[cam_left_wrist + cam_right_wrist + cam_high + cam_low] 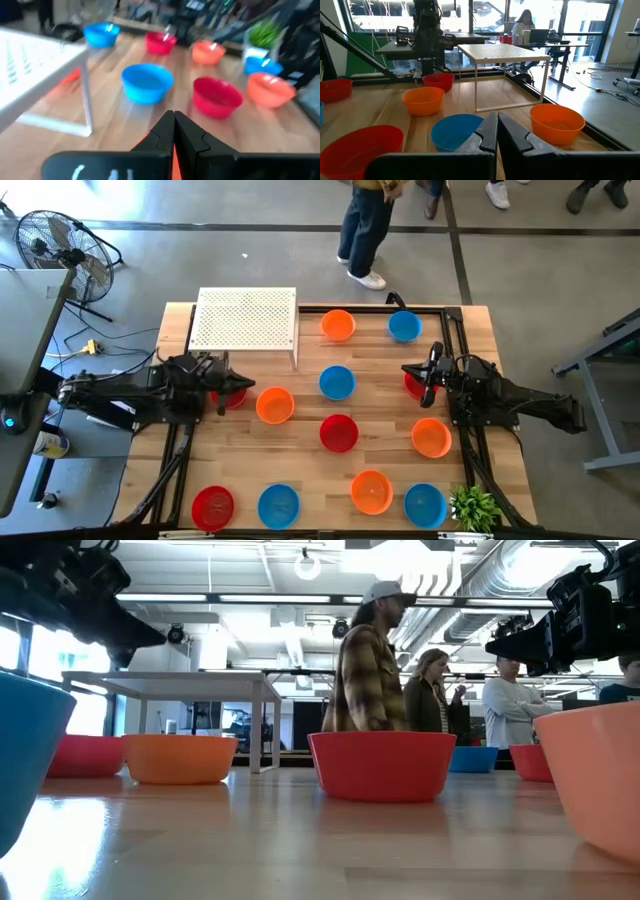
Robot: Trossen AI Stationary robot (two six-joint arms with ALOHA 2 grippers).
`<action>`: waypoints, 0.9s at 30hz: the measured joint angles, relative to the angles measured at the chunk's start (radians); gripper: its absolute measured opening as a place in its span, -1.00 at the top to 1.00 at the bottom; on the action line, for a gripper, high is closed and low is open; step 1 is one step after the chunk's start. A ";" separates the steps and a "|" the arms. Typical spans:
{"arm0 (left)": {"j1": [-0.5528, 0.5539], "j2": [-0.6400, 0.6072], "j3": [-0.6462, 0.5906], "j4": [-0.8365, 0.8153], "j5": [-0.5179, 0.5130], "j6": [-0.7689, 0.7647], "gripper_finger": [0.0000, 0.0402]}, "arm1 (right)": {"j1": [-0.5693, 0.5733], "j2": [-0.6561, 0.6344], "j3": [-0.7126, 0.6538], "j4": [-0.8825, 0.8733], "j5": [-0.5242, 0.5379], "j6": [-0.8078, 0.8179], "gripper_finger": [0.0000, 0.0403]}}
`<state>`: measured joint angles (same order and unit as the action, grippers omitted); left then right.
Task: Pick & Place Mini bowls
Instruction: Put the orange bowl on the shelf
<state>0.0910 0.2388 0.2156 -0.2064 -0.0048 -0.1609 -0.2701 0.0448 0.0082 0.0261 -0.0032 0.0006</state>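
A wooden table (300, 470) is standing in an open workshop, with people (372, 665) standing beyond its far edge. The mini bowls (338, 432) are lying scattered across it in red, orange and blue (twelve showing from above), each apart from the next. A white perforated board (246, 318) is standing on legs at the far left. The left gripper (222, 383) is hovering over a red bowl (232, 396), jaws pressed together and empty. The right gripper (428, 376) is hanging above another red bowl (413, 385), jaws likewise together.
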 joint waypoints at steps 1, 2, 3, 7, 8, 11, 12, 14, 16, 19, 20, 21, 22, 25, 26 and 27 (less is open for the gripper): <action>0.000 0.024 0.014 -0.020 -0.015 0.000 1.00 | 0.000 0.000 0.000 0.000 0.000 0.000 1.00; 0.000 0.048 0.028 -0.036 -0.027 -0.001 1.00 | 0.000 0.000 0.000 0.000 0.000 0.000 1.00; 0.000 0.071 0.045 -0.053 -0.032 -0.001 1.00 | 0.000 0.000 0.000 0.000 0.000 0.000 1.00; 0.000 0.172 0.127 -0.128 -0.035 -0.001 1.00 | 0.000 0.000 0.000 0.000 0.000 0.000 1.00; 0.000 0.196 0.148 -0.154 -0.035 -0.001 1.00 | 0.000 0.000 0.000 0.000 0.000 0.000 1.00; 0.000 0.267 0.207 -0.213 -0.035 -0.004 1.00 | 0.000 0.000 0.000 0.000 0.000 0.000 1.00; 0.000 0.288 0.225 -0.230 -0.034 -0.007 1.00 | 0.000 0.000 0.000 0.000 0.000 0.000 1.00; 0.000 0.326 0.260 -0.258 -0.034 -0.020 0.99 | 0.000 0.000 0.000 0.000 0.000 0.000 1.00; 0.000 0.358 0.294 -0.298 -0.034 -0.042 0.94 | 0.000 0.000 0.000 0.000 0.000 0.000 1.00; 0.000 0.403 0.345 -0.366 -0.044 -0.079 0.78 | 0.000 0.000 0.000 0.000 0.000 0.000 1.00; 0.000 0.418 0.362 -0.393 -0.051 -0.088 0.71 | 0.000 0.000 0.000 0.000 0.000 0.000 1.00; 0.000 0.435 0.377 -0.415 -0.053 -0.096 0.64 | 0.000 0.000 0.000 0.000 0.000 0.000 1.00; 0.000 0.455 0.392 -0.432 -0.053 -0.100 0.57 | 0.000 0.000 0.000 0.000 0.000 0.000 1.00; 0.000 0.501 0.418 -0.496 -0.053 -0.117 0.36 | 0.000 0.000 0.000 0.000 0.000 0.000 1.00; 0.000 0.514 0.426 -0.513 -0.053 -0.130 0.30 | 0.000 0.000 0.000 0.000 0.000 0.000 1.00; 0.000 0.525 0.432 -0.523 -0.052 -0.144 0.25 | 0.000 0.000 0.000 0.000 0.000 0.000 1.00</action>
<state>0.0913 0.7634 0.6481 -0.7291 -0.0572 -0.3049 -0.2699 0.0447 0.0078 0.0261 -0.0035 0.0006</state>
